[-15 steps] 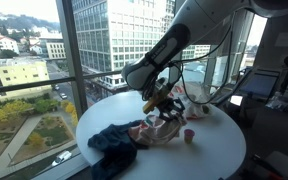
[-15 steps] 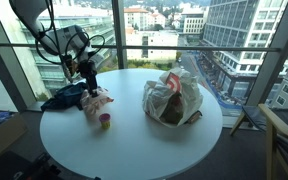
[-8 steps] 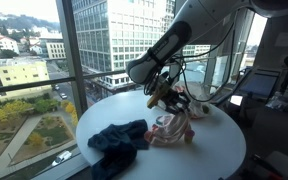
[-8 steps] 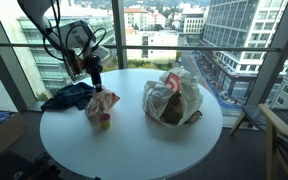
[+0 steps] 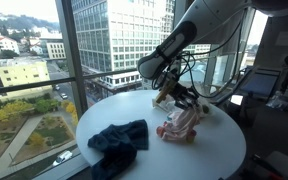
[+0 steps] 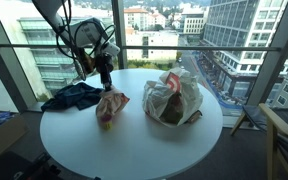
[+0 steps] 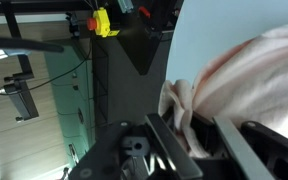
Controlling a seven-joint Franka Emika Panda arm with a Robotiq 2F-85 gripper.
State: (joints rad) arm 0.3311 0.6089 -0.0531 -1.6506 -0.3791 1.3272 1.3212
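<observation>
My gripper (image 5: 171,96) is shut on the top of a pink and white cloth (image 5: 181,122) and holds it up so that it hangs over the round white table (image 5: 154,160). In an exterior view the gripper (image 6: 105,82) stands above the hanging cloth (image 6: 110,105). In the wrist view the cloth (image 7: 244,85) fills the right side and a fold of it is pinched between the fingers (image 7: 164,140). A dark blue cloth (image 5: 118,138) lies crumpled near the table's edge, apart from the gripper; it also shows in an exterior view (image 6: 72,96).
A white plastic bag (image 6: 172,97) with dark contents stands on the table, partly visible behind the held cloth (image 5: 198,98). Tall windows ring the table. A chair (image 6: 282,135) stands off to the side.
The gripper has carried the pink and white cloth across the table, away from the blue cloth and toward the bag. A small cup seen on the table earlier is still visible now.
</observation>
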